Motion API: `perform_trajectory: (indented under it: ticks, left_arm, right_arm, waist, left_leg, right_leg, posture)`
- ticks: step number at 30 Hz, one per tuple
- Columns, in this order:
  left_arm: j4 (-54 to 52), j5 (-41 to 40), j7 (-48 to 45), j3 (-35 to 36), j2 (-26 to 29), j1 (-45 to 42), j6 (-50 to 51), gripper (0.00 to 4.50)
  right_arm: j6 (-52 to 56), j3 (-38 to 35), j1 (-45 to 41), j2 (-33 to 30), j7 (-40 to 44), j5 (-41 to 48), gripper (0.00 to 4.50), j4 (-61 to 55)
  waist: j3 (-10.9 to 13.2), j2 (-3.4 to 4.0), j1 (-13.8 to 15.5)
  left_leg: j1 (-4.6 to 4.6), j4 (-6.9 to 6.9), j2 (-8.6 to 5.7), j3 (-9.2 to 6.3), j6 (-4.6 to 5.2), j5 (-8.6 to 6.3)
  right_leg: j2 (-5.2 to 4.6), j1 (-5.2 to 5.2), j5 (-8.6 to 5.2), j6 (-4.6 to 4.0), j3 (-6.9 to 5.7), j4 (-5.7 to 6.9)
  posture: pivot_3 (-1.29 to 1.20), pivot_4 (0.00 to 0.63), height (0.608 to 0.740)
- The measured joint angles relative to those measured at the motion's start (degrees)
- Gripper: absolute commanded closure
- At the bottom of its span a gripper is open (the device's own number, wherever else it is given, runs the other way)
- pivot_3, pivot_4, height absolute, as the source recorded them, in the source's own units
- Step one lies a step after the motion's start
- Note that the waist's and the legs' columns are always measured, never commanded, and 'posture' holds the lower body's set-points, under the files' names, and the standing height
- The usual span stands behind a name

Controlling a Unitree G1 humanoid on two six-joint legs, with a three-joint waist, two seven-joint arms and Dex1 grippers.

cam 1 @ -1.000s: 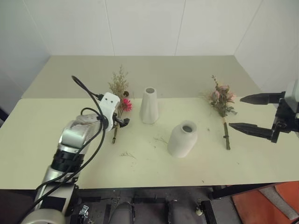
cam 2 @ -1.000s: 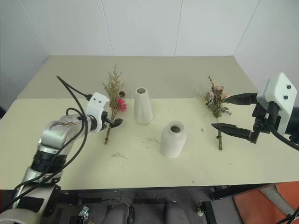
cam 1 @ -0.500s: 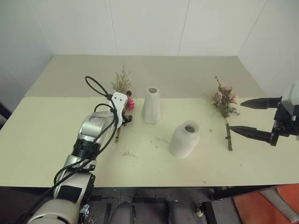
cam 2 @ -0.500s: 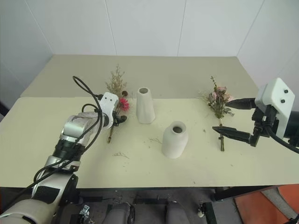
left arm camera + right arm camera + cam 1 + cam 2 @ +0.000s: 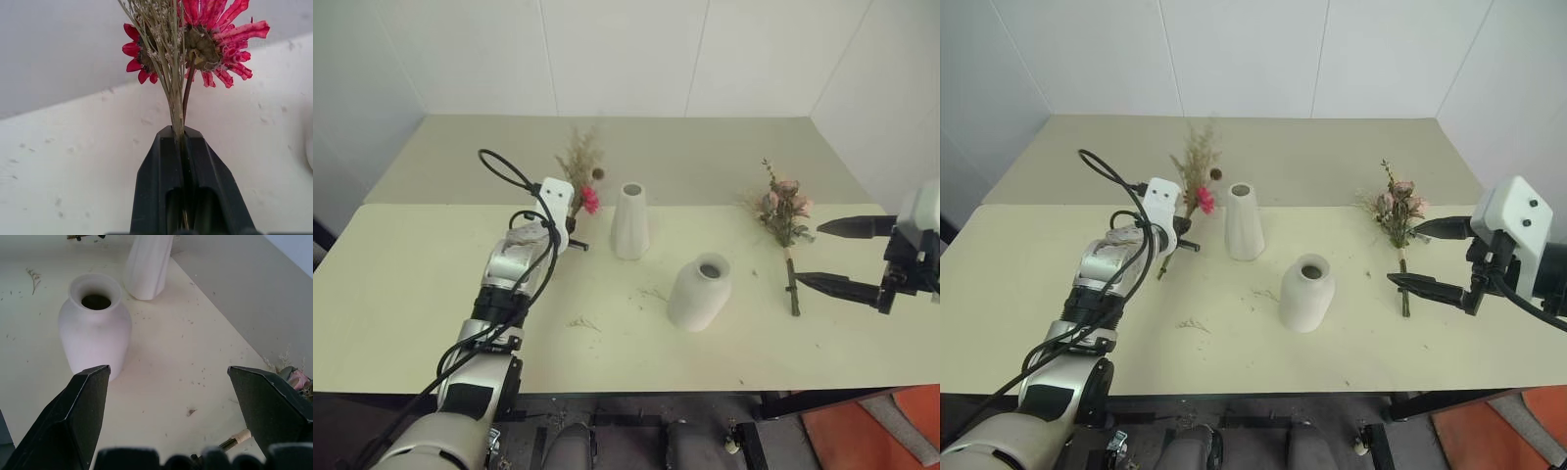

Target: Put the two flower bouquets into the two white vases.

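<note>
the left end effector (image 5: 183, 147) is clenched on the thin stems of the dried bouquet (image 5: 581, 166), pinching them just below the magenta daisy (image 5: 215, 29). the main risk is that these stems are brittle and bundled loosely: a hard squeeze may snap a sprig, or a stalk may slide out of the pinch as the arm swings toward the tall vase (image 5: 628, 221). that vase tapers to a narrow neck, so a stem end that arrives off-centre would likely catch the rim and tip the vase. from the head views i cannot tell how much stem hangs below the fingers, so the length available to feed in is uncertain. loose bits already lie on the counter (image 5: 401, 294), which suggests the bouquet sheds easily.

the left arm reaches forward across the counter, forearm raised, wrist pointing ahead and slightly down, with the bouquet standing nearly upright above it, just beside the tall vase on its left side and apart from it.

the right end effector (image 5: 1425, 255) is released, its two black fingers spread wide and holding nothing. it hangs near the counter's right edge, aimed leftward and a little down, close to the stem of the rose bouquet (image 5: 781, 217), which lies flat on the counter. the round vase (image 5: 699, 292) stands between the two arms, upright and empty.
</note>
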Motion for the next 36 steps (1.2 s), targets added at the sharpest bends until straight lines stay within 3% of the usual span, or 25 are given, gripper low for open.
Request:
perform_trajectory:
  ticks: [7,11,16,26,36]
  left_arm:
    - [12.5,-8.5,2.3,16.3,-2.1,-13.3,-24.2,4.49]
    - [22.9,-15.5,-5.8,23.3,-1.9,-20.2,-36.2,4.49]
    - [33.9,-26.5,-16.3,32.7,-3.8,-23.2,-40.3,4.49]
    - [38.4,-31.2,-30.4,32.8,-8.7,-24.1,-34.5,4.49]
    - [38.5,-32.9,-40.4,32.8,-10.6,-24.9,-36.4,4.49]
  right_arm:
    - [-0.8,-0.1,0.2,0.7,-0.6,-0.2,0.0,-0.5]
    - [-0.9,-0.4,0.9,2.1,-1.5,-0.4,0.0,-1.4]
    - [-0.9,-3.1,4.9,4.7,-2.6,-0.4,0.0,-4.6]
    - [1.3,-10.9,11.6,7.1,-4.9,1.1,0.0,-11.1]
    - [1.8,-12.0,12.9,7.9,-5.6,1.3,0.0,-12.3]
  waist:
    - [0.0,-0.02,0.4]
    - [0.0,-0.01,0.5]
    - [0.0,-0.03,0.6]
    - [0.0,-0.04,0.4]
    - [0.0,-0.04,0.1]
  left_leg:
    - [-0.06,-0.01,-0.02,0.01,0.0,0.0]
    - [-0.1,0.0,-0.06,0.04,0.0,0.0]
    - [-0.2,0.04,-0.08,0.03,0.0,0.0]
    - [-0.25,0.07,-0.1,0.0,0.0,0.0]
    - [-0.21,0.07,-0.11,0.01,0.01,0.0]
  right_leg:
    - [-0.02,0.0,0.04,0.05,-0.05,-0.17]
    - [-0.05,0.07,0.11,0.17,-0.05,-0.38]
    - [-0.06,0.07,0.17,0.27,-0.08,-0.47]
    - [-0.06,0.07,0.21,0.32,-0.1,-0.51]
    - [-0.05,0.09,0.21,0.32,-0.07,-0.51]
  posture:
    - [0.0,0.15,0.74]
    - [0.0,0.15,0.74]
    - [0.0,0.15,0.74]
    - [0.0,0.15,0.74]
    - [0.0,0.15,0.74]
